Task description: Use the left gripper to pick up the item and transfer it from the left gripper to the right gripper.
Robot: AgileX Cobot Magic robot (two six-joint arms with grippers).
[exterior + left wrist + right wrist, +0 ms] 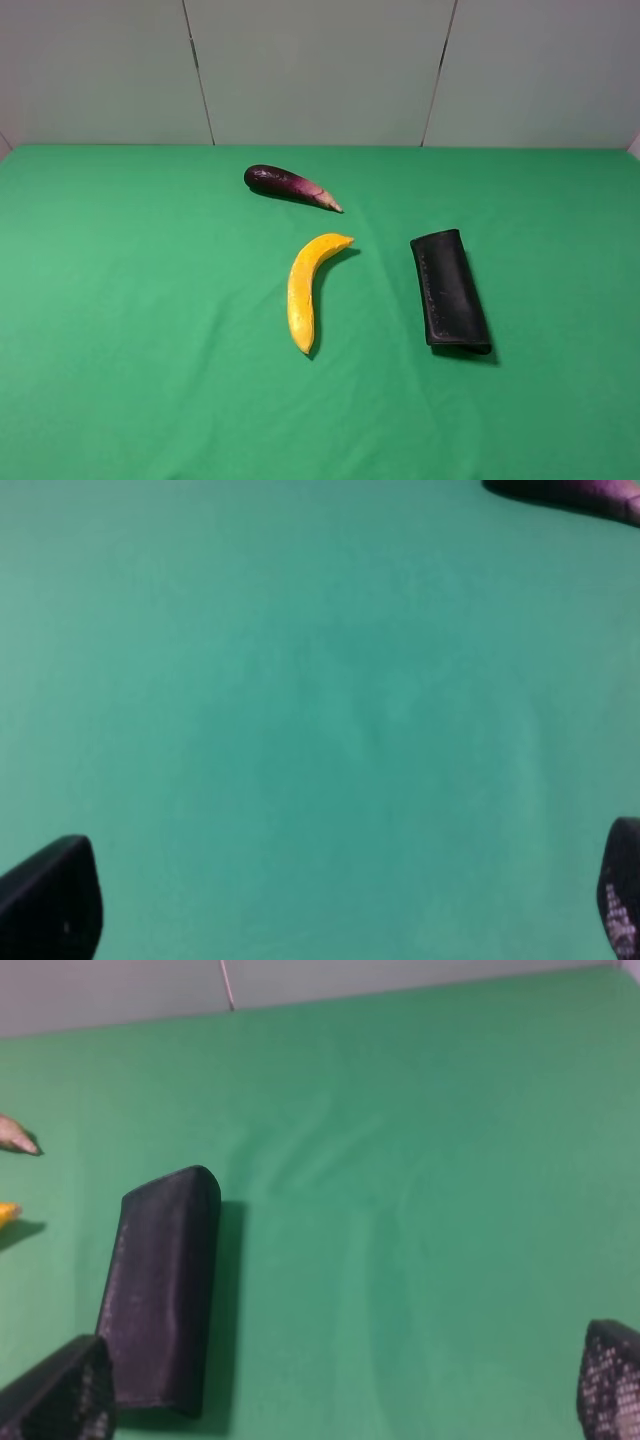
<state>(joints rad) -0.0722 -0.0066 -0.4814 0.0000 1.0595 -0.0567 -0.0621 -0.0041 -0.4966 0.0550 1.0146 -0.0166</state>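
Item (449, 290) flat on cloth — long axis near-far; both grippers (330, 905) (340, 1385) spread, empty.

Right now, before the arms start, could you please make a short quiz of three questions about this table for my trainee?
1. True or false: the black case lies between the banana and the eggplant.
2. Which object lies farthest from the camera in the high view? A) banana B) eggplant C) black case
3. Fill in: both the left gripper and the right gripper are ____, holding nothing.

Key
1. False. The case lies to the right of the banana, apart from both.
2. B
3. open
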